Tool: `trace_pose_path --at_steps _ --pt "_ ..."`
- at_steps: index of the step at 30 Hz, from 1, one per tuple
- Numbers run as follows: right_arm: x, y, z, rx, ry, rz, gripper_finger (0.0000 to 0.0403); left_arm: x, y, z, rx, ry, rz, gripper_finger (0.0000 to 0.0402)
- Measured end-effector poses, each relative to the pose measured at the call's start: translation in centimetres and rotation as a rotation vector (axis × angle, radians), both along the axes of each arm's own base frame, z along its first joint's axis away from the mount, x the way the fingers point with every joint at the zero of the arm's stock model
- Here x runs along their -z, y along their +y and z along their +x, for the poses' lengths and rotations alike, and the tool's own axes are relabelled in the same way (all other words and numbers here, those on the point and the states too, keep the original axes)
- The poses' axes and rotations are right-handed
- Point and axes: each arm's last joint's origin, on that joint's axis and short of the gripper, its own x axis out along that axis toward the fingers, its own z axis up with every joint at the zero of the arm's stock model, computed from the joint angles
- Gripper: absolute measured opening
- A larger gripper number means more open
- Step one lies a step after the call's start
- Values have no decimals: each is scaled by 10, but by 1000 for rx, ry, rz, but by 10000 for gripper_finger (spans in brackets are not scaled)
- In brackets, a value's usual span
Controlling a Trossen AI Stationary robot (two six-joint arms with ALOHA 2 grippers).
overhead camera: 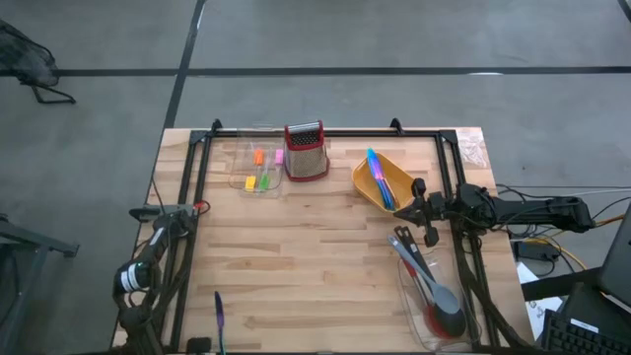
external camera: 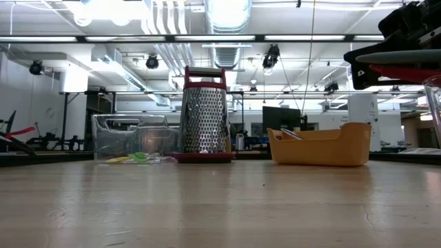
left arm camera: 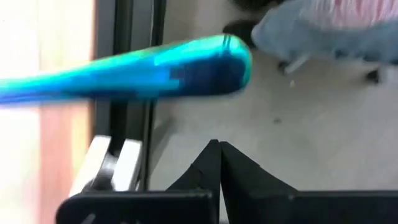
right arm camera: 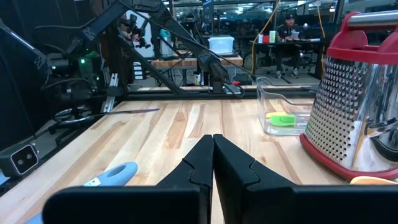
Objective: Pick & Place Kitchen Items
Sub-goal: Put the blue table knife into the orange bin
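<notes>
From above, sorting looks under way: blue utensils [overhead camera: 379,176] lie in the orange tray [overhead camera: 367,187], small pieces [overhead camera: 260,170] in a clear bin [overhead camera: 243,158], and a purple utensil [overhead camera: 219,314] lies loose near the left gripper [overhead camera: 150,213]. Level view: the grater [external camera: 204,116] stands between bin and tray. Left wrist: fingers pinched together, empty, a blue handle [left arm camera: 124,71] beyond. Right wrist: the right gripper [right arm camera: 213,155] is closed, empty.

The central wooden table [overhead camera: 306,256] surface offers unobstructed passage. Along the far edge, the clear bin [overhead camera: 254,170], box grater [overhead camera: 306,151] and orange tray [overhead camera: 383,181] obstruct. A second clear bin [overhead camera: 434,301] blocks the near-right corner.
</notes>
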Motion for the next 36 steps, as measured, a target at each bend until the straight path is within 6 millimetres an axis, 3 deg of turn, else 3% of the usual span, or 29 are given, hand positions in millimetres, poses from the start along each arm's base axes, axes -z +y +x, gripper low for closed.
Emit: trace_pose_path --at_steps 6,9,16,23,31,36 --pt "0 0 0 0 0 0 8 14 2 5 -179 -8 -65 24" --pt "0 0 0 0 1 0 8 16 -1 5 -151 -38 -103 48" --pt "0 0 0 1 1 0 8 1 -10 1 -152 -194 -125 132" --pt "0 0 0 1 1 0 8 -12 -17 -1 -148 -203 -159 217" --pt "0 0 0 0 1 0 8 -9 -6 -7 -198 -48 -76 219" --pt "0 0 0 0 1 0 8 -15 -2 -1 -193 -106 -57 202"
